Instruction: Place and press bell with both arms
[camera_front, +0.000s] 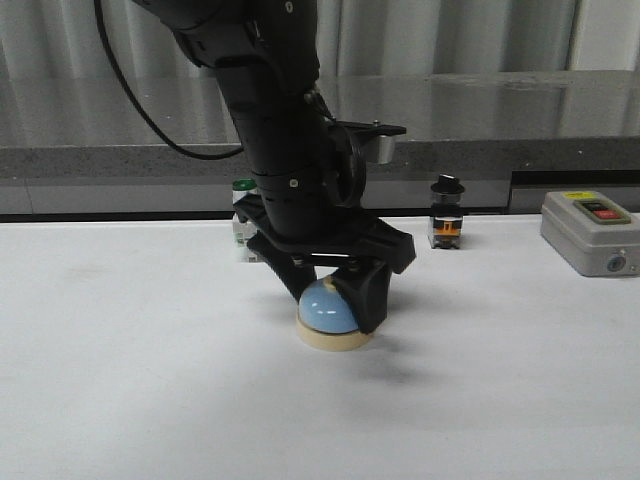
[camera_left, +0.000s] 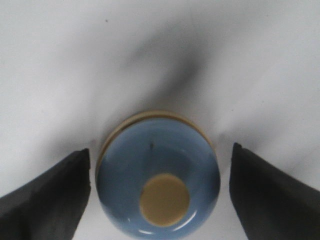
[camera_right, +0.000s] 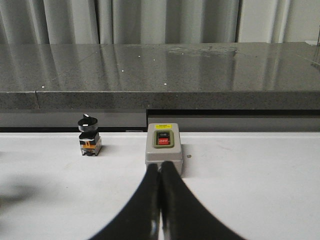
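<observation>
Desk bell (camera_front: 329, 308) set down mid-counter (camera_front: 120, 380), left gripper (camera_left: 160, 192) straddling it with jaws released, ready to withdraw. Right gripper (camera_right: 160, 200) clenched empty, aimed toward grey switch box (camera_right: 163, 146) at twelve o'clock, likely for pressing.

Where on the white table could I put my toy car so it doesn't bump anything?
The near side of the table, in front of the bell, is bare, and so is the far left side. It is crowded at the middle, where the left hand straddles the bell, and along the back by the black switch and grey box.
</observation>
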